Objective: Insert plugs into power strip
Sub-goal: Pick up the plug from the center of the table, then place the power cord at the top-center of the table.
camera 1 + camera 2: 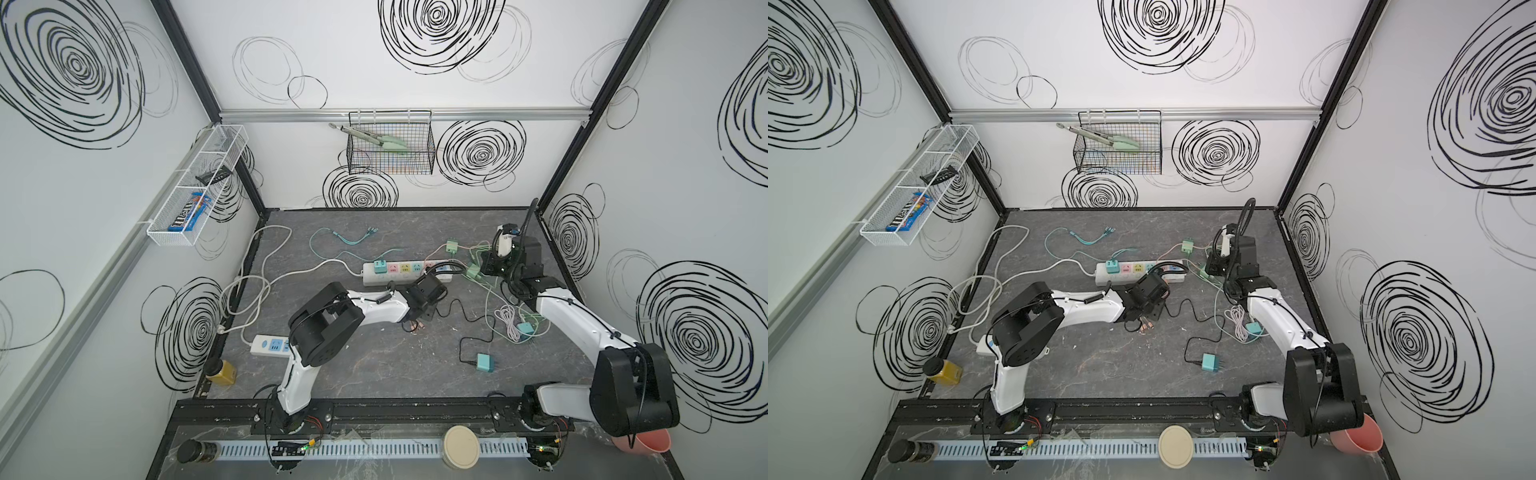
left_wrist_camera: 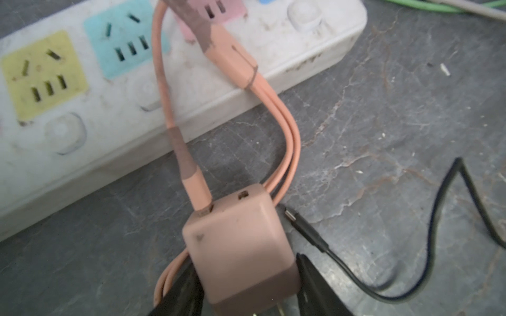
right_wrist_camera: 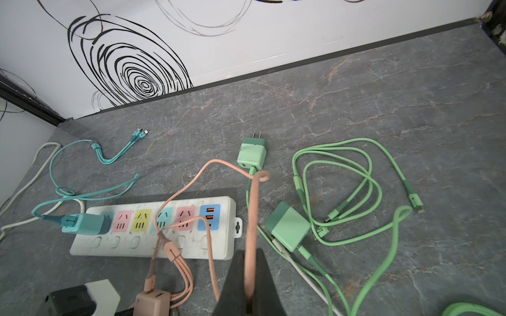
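Note:
The white power strip (image 1: 370, 276) (image 2: 315, 46) (image 3: 153, 246) lies mid-table with coloured sockets; a teal plug (image 3: 82, 223) (image 1: 379, 266) sits in its end socket. In front of the strip, my left gripper (image 2: 246, 290) (image 1: 419, 318) is shut on the pink plug (image 2: 241, 246) (image 3: 152, 302), one jaw on each side, prongs toward the wrist. My right gripper (image 3: 250, 287) (image 1: 484, 266), beside the strip's right end, is shut on the pink cable (image 3: 252, 219), which loops over the sockets. Two mint plugs (image 3: 253, 153) (image 3: 289, 229) and two teal plugs (image 1: 485, 361) (image 1: 1209, 362) lie loose.
Green cables (image 3: 356, 191) tangle right of the strip. A black cable (image 2: 410, 260) ends next to the pink plug. A second power strip (image 1: 268, 345) and white cords (image 1: 249, 286) lie at the left. A yellow bottle (image 1: 222, 372) stands at the front left corner.

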